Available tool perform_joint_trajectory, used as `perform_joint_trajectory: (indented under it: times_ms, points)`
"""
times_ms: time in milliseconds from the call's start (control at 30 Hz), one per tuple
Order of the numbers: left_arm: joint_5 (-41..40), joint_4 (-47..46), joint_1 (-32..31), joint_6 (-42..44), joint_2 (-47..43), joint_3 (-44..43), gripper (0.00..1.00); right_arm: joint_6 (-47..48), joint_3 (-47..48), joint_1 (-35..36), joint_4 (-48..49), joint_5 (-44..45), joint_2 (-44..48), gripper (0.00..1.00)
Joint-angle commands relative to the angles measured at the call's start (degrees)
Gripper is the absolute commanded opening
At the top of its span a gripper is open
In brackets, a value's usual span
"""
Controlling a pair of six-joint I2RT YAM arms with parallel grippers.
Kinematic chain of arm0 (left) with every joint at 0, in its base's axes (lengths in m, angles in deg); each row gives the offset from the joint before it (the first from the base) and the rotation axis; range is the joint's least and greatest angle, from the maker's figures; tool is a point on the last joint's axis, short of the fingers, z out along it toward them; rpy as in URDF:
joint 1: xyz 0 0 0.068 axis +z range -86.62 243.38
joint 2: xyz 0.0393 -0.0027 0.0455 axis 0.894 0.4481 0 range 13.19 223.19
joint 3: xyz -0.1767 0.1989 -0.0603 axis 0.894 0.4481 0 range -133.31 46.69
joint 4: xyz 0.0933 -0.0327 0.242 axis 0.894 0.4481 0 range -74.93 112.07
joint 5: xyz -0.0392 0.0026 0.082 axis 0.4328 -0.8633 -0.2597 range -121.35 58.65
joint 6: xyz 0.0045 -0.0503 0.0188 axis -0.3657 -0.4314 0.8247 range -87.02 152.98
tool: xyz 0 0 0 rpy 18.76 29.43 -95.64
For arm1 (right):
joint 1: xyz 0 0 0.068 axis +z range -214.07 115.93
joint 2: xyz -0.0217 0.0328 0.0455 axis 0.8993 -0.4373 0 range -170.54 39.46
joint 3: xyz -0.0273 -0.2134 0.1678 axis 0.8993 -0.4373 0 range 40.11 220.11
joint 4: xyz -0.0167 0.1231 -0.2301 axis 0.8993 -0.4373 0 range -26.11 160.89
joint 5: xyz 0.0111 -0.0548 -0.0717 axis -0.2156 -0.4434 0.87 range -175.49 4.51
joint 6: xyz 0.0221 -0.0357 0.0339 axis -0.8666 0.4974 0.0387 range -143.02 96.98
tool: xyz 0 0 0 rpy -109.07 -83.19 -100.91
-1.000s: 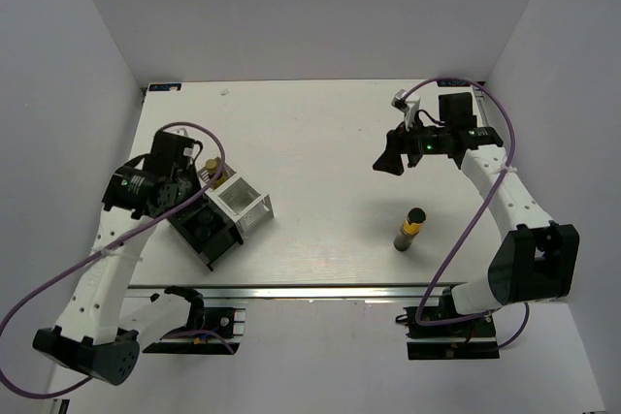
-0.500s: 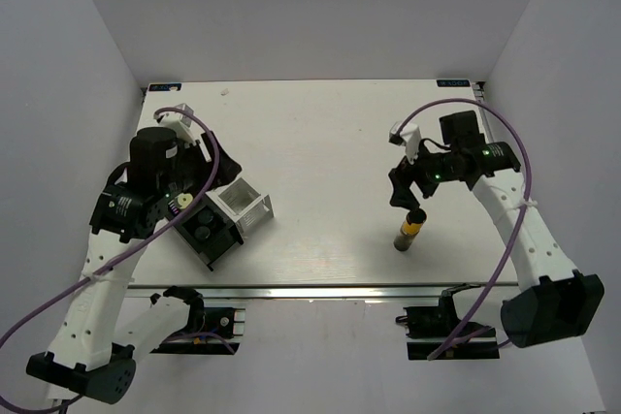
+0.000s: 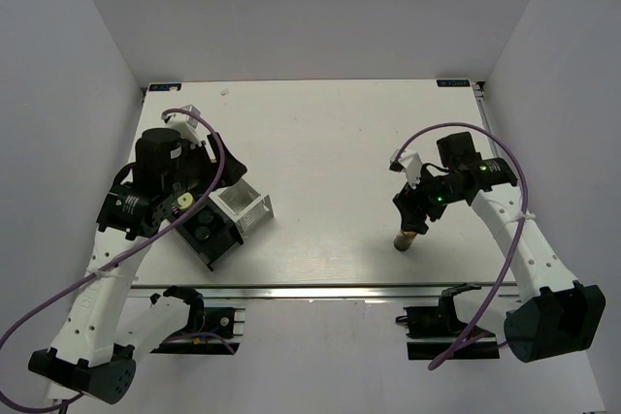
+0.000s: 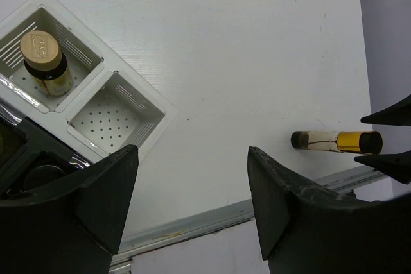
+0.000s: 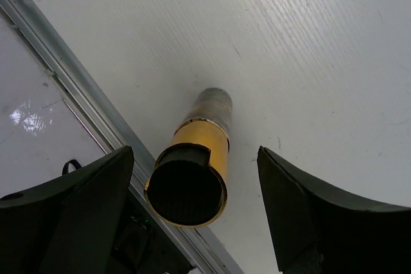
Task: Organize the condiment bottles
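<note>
The right gripper point(image 5: 192, 155) is spread wide, its fingers flanking but not touching an upright yellow-labelled bottle point(image 5: 204, 134) at the overhead view's lower right. The left gripper point(image 4: 191, 152), also open, hovers over the compartment rack point(image 4: 106, 72) at left, where a gold-capped bottle point(image 4: 42, 52) sits in one cell.

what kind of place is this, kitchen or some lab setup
Most likely a robot lab bench, not a kitchen: a white table boxed in by plain panels, two arms bolted at its near edge, a compartment rack and a small bottle as props.
</note>
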Motion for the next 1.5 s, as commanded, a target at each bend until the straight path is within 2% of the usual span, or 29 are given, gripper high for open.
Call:
perform_joint_trajectory:
  times_ms: [0,300,367,400,500,567,600,633,700,900,1067,1200,1333,1467]
  points:
    - [0.8,-1.59,0.18,0.43,-1.79,0.21,0.79,1.33,-0.69,0.68,-0.81,1.91,1.03,0.82]
    - [-0.08,-1.15,0.18,0.61,-2.67,0.21,0.79,1.25,-3.07,2.79,0.42,5.51,1.99,0.68]
    - [-0.69,-0.71,0.18,0.87,-2.76,-0.31,0.79,1.33,-3.24,2.96,0.59,5.42,1.99,0.6]
    - [-1.13,-0.45,0.1,0.96,-2.76,-0.75,0.79,1.51,-2.98,3.14,0.51,5.6,1.91,0.52]
    - [-1.92,-0.1,0.1,1.22,-3.03,-1.54,0.79,2.12,-2.63,3.23,0.42,5.78,2.17,0.38]
    - [-2.63,-0.1,0.18,1.23,-3.46,-1.81,0.79,2.39,-2.36,3.49,0.51,5.51,2.43,0.32]
    - [-2.8,-0.18,0.1,1.23,-3.64,-1.98,0.8,2.56,-2.19,3.66,0.5,5.34,2.43,0.19]
    - [-2.98,-0.27,0.1,1.23,-3.99,-2.25,0.8,2.65,-2.01,3.84,0.42,5.08,2.43,0.11]
    - [-3.68,-0.27,0.1,1.23,-4.34,-2.69,0.8,2.74,-0.7,4.28,0.42,4.03,2.17,0.0]
    - [-5.35,-1.59,0.1,1.67,-5.49,-5.32,0.8,-2.61,9.47,7.26,1.91,-3.96,-2.74,0.0]
    - [-6.85,-2.82,0.18,1.58,-6.89,-7.34,0.8,-6.83,19.59,13.4,4.98,-4.59,-10.03,0.0]
    - [-8.78,-3.26,0.18,1.05,-8.74,-7.35,0.81,-9.2,29.69,19.56,7.0,-4.24,-16.54,0.0]
    - [-10.53,-3.35,0.18,-0.18,-11.37,-6.47,0.81,-12.19,45.22,24.75,7.53,-5.56,-24.27,0.0]
    - [-11.76,-2.65,0.18,-1.15,-13.48,-6.2,0.81,-14.74,55.71,29.58,8.85,-6.53,-32.87,0.0]
